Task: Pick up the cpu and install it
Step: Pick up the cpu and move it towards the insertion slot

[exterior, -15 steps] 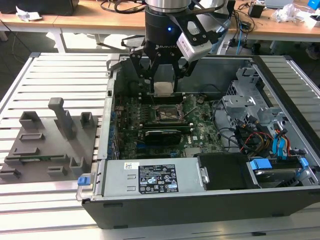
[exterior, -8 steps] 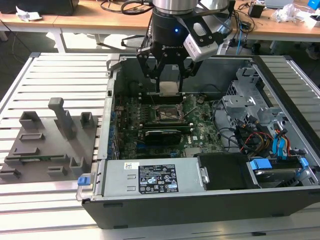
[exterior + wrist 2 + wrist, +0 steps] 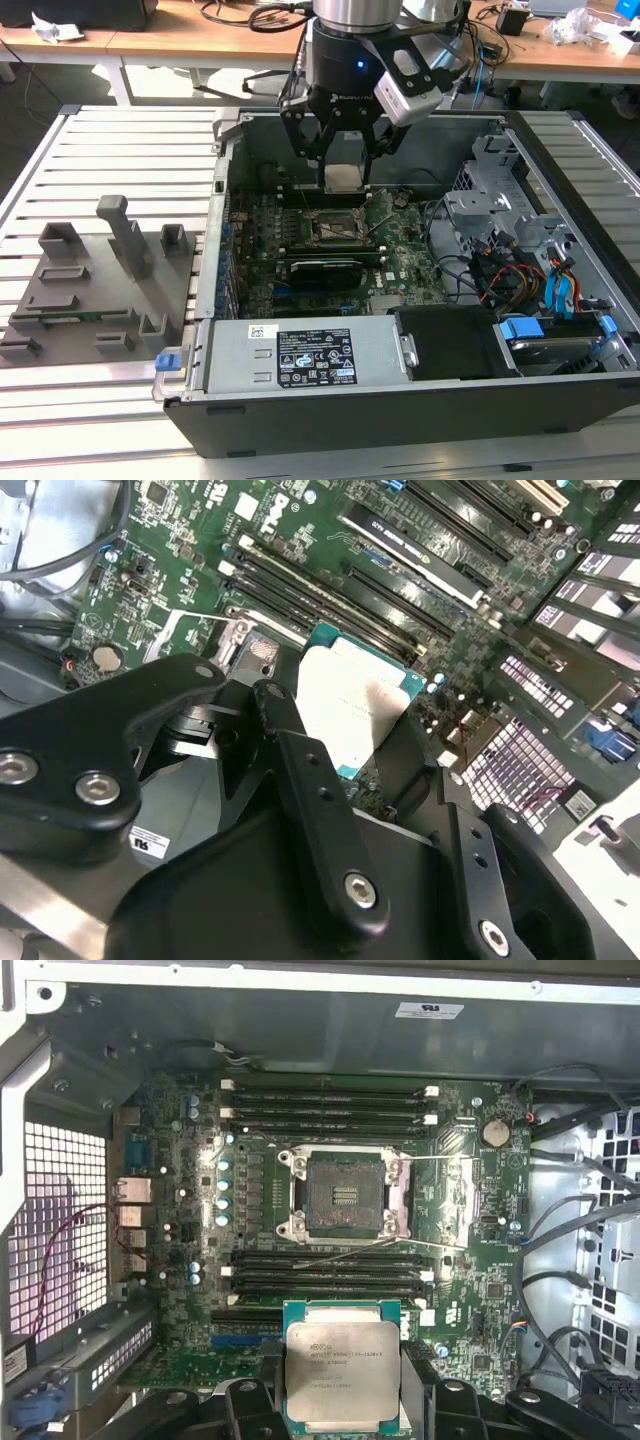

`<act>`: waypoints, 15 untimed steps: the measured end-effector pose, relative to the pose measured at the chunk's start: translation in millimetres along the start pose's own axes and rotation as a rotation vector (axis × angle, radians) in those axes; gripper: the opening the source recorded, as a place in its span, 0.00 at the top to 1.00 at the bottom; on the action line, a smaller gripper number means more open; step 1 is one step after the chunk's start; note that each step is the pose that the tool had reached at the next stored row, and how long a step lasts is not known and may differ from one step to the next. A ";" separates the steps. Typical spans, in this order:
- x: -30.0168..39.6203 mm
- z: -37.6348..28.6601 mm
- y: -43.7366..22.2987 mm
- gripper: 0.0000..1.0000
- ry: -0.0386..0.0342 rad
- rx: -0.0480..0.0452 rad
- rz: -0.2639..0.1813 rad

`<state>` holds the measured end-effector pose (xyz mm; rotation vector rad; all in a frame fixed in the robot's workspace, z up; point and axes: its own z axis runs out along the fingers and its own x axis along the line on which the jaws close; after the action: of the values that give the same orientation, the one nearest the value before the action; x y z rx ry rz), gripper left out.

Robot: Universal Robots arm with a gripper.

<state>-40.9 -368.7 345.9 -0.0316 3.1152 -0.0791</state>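
Note:
My gripper [image 3: 345, 168] hangs over the open computer case [image 3: 215, 250], shut on the cpu [image 3: 343, 176] by two opposite edges. The cpu is a flat square chip with a silvery top plate and a green rim, seen between the black fingers in both wrist views [image 3: 341, 1375] [image 3: 352, 712]. It is held in the air above the motherboard [image 3: 480, 1260], close to the memory slots. The empty black socket [image 3: 341, 1192] with its metal frame lies on the board a short way below the chip, apart from it.
Inside the case are a black graphics card [image 3: 325, 270], a power supply [image 3: 320, 355], a metal drive cage [image 3: 500, 215] and loose cables [image 3: 520, 275]. A grey fixture tray [image 3: 90, 290] sits on the slatted table at the exterior view's left.

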 end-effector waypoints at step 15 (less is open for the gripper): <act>-18.4 17.0 20.5 0.45 -0.0002 -0.0003 0.000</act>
<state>-22.5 -348.7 328.4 -0.0318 3.1150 -0.0787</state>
